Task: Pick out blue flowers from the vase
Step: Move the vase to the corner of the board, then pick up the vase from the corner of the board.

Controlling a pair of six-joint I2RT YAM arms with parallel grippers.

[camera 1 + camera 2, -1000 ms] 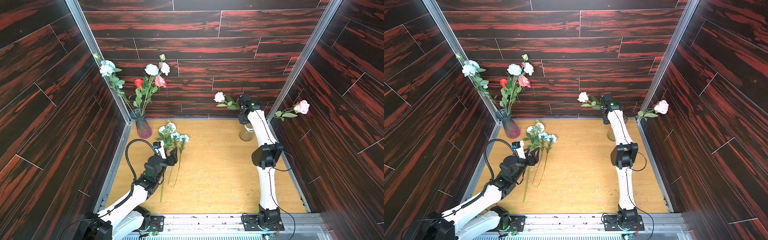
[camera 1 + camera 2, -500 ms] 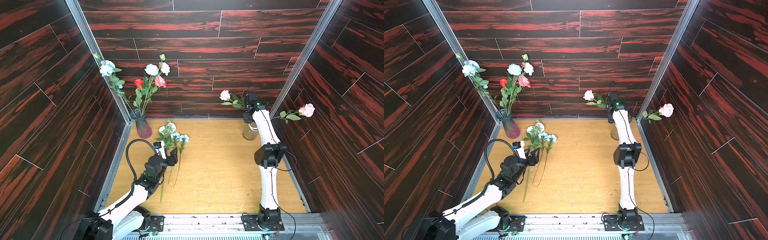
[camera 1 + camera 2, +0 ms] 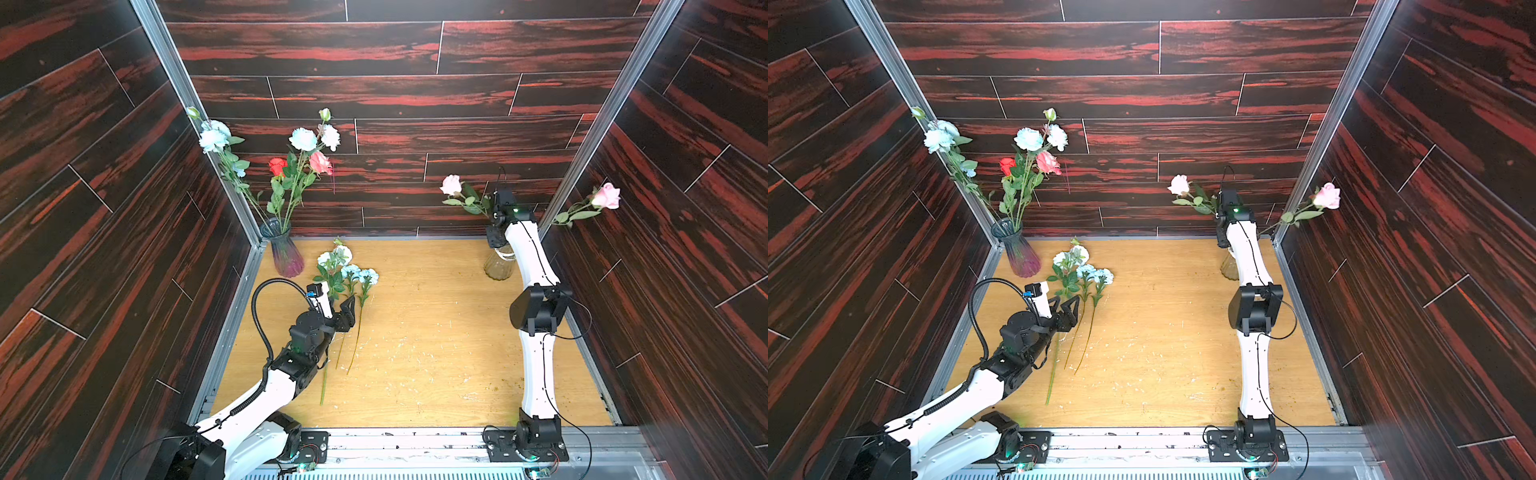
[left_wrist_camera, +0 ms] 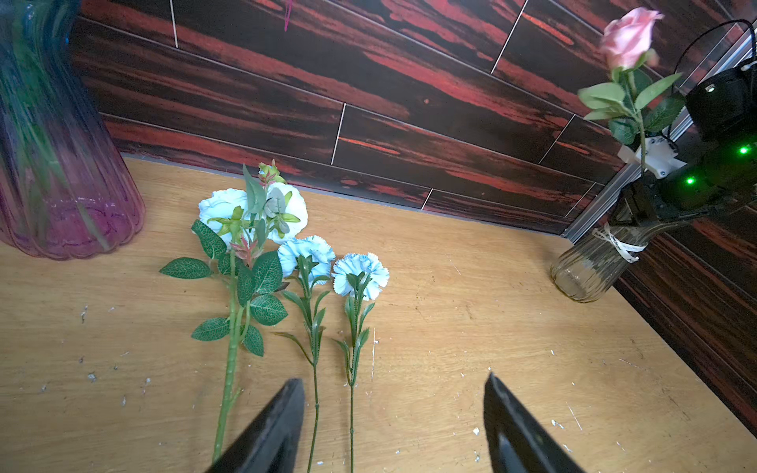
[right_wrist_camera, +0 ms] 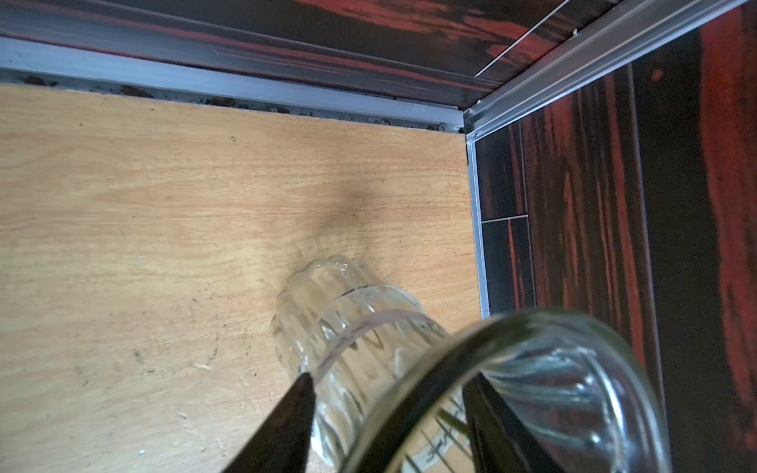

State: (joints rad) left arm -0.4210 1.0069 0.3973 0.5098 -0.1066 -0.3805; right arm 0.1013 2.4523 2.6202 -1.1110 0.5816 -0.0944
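Observation:
Blue flowers (image 3: 305,139) still stand in the purple vase (image 3: 284,253) at the back left, with a red rose (image 3: 276,166) and a pink rose (image 3: 321,162). Two more blue flowers (image 4: 305,254) and a white one lie side by side on the table. My left gripper (image 4: 393,381) hovers open over their thin stems and holds nothing. My right gripper (image 5: 389,379) is open at the mouth of the clear vase (image 5: 348,311) at the back right. A pink rose (image 3: 451,185) leans out beside it, its stem inside that vase.
A second pink rose (image 3: 606,195) leans from the clear vase (image 3: 498,268) against the right wall. Dark panelled walls close in the wooden table (image 3: 436,340) on three sides. The purple vase (image 4: 61,184) stands close to my left gripper (image 3: 340,307).
My right gripper has opened and let go of the pink rose's stem at the clear vase, after shifting a little to the right. The left arm has not moved.

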